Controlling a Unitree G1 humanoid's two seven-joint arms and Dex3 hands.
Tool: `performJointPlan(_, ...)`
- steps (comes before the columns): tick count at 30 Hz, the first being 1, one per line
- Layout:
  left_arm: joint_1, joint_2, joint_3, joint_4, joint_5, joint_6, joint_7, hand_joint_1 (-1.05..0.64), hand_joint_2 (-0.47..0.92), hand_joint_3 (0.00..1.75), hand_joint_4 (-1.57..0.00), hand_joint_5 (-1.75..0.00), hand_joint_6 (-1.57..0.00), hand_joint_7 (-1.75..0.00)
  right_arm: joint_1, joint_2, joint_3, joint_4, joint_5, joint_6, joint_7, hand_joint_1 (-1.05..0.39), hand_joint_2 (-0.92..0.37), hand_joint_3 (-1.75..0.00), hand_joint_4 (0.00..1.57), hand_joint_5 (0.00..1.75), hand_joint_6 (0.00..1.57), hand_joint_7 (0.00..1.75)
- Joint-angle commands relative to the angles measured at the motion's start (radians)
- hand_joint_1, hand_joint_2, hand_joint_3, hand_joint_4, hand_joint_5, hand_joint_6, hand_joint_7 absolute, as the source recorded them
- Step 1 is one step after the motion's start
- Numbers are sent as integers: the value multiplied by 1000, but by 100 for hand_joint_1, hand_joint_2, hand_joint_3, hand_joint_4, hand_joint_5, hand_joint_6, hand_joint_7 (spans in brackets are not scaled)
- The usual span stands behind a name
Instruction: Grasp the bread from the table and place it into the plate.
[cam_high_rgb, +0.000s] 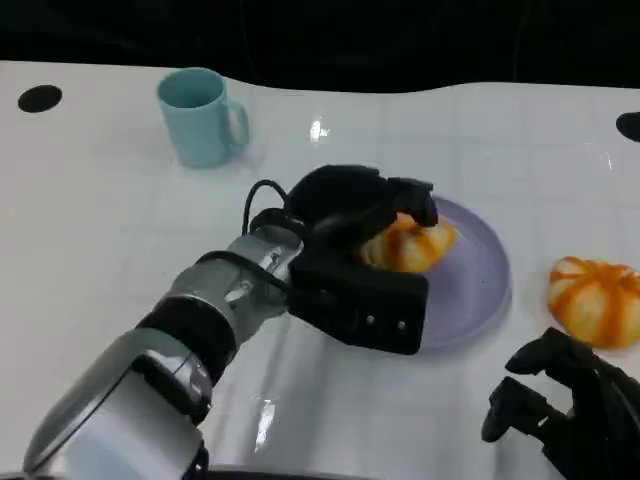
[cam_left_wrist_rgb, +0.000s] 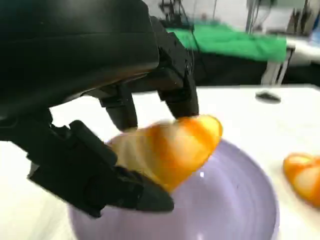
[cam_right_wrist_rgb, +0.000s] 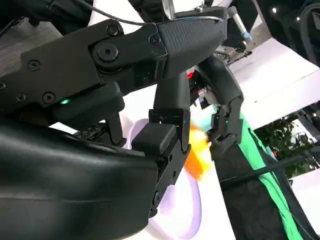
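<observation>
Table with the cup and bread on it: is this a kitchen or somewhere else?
Probably a robot lab, not a kitchen. The white table holds just a mug, plate and bread, and behind it stand a green-covered bench and equipment stands.

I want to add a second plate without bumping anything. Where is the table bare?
Widest bare stretch: the white table between the light blue mug and the left hand's forearm. Crowded on the right: lavender plate, the orange-striped bun the left hand holds over it, a second striped bun, and the right hand.
</observation>
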Motion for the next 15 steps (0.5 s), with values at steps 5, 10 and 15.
performJointPlan(5, -43, 21, -3, -15, -14, 41, -184, -92, 92, 67, 0, -13, -4, -7, 2, -9, -9, -6, -1, -5, -2, -50, -92, -23, 74, 153, 78, 109)
performJointPlan(10, -39, 39, 3, -28, -17, 28, -195, -99, 92, 77, 0, -10, -4, -7, -4, -9, -15, 6, 6, -8, 6, -50, -92, -21, 72, 154, 77, 109)
performJointPlan(15, -21, 77, 19, -69, -38, -7, -198, -96, 92, 76, -2, -14, -8, -10, -4, -11, -14, 1, -2, -10, 0, -50, -92, -22, 72, 156, 77, 111)
